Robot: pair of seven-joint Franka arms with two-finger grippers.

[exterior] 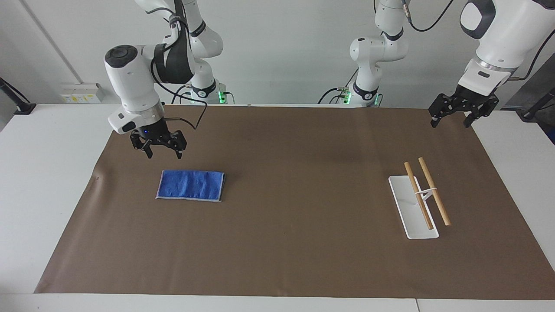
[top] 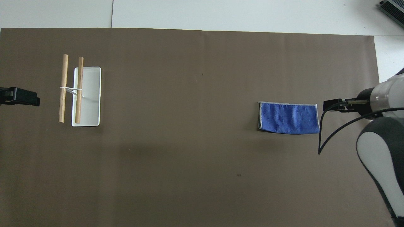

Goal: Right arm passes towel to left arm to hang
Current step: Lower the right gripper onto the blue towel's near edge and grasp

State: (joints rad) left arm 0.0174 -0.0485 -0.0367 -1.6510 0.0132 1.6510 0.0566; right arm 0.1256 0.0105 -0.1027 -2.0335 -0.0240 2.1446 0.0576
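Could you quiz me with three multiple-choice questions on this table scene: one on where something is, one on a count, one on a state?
1. Where does the blue towel lie?
A. on the white tray
B. flat on the brown mat, toward the right arm's end of the table
C. in a gripper

2. How many wooden rods stand over the white tray?
A. one
B. two
C. four

3. What is the right gripper doing?
A. gripping the towel
B. resting on the tray
C. hanging open in the air, close to the towel, holding nothing

Answers:
1 B: the towel lies folded on the mat, apart from the tray.
2 B: two rods lie side by side on a white stand.
3 C: its fingers are apart and clear of the cloth. The left gripper waits open above the mat's edge at its own end.
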